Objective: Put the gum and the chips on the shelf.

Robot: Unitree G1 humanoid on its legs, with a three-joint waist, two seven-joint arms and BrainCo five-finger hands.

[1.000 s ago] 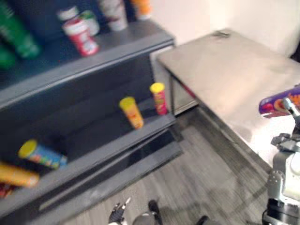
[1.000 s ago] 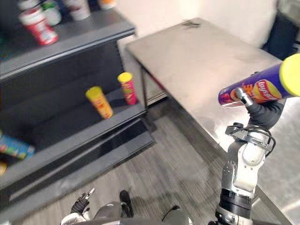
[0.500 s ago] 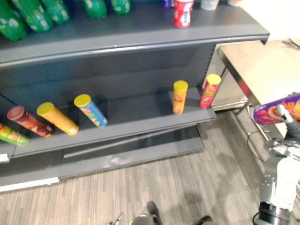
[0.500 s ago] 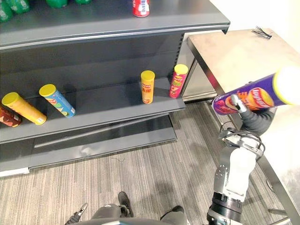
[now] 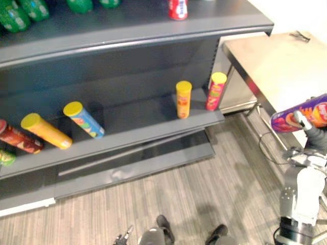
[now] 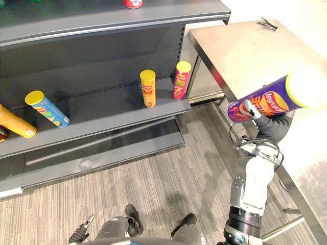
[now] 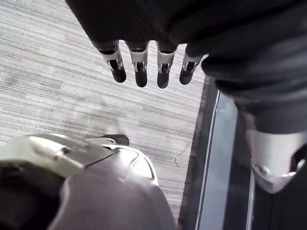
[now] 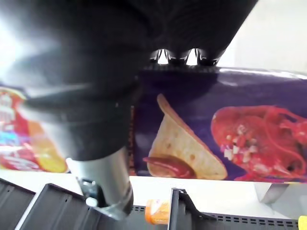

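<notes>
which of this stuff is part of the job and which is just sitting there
Job: purple chips can, held in the right hand; shelf; left hand, open.
Just there: orange can, pink can upright on the shelf; blue can, yellow can upright on it; table; green bottles.

You are working in what looks like a shop aisle. The dark grey shelf unit [image 5: 143,122] before you is tiered store racking, with long flat boards and a back panel. On its middle board you see snack tubes set out like stock. An orange tube [image 5: 183,99] and a pink tube [image 5: 215,91] stand upright near its right end. A blue tube [image 5: 84,119] and a yellow tube [image 5: 46,130] stand upright further left. On the board above stand green bottles [image 5: 15,13] and a red can [image 5: 178,8]. Just right of the shelf unit stands a steel table [image 5: 271,56], and grey plank-pattern flooring [image 5: 204,189] runs along the unit's foot.
</notes>
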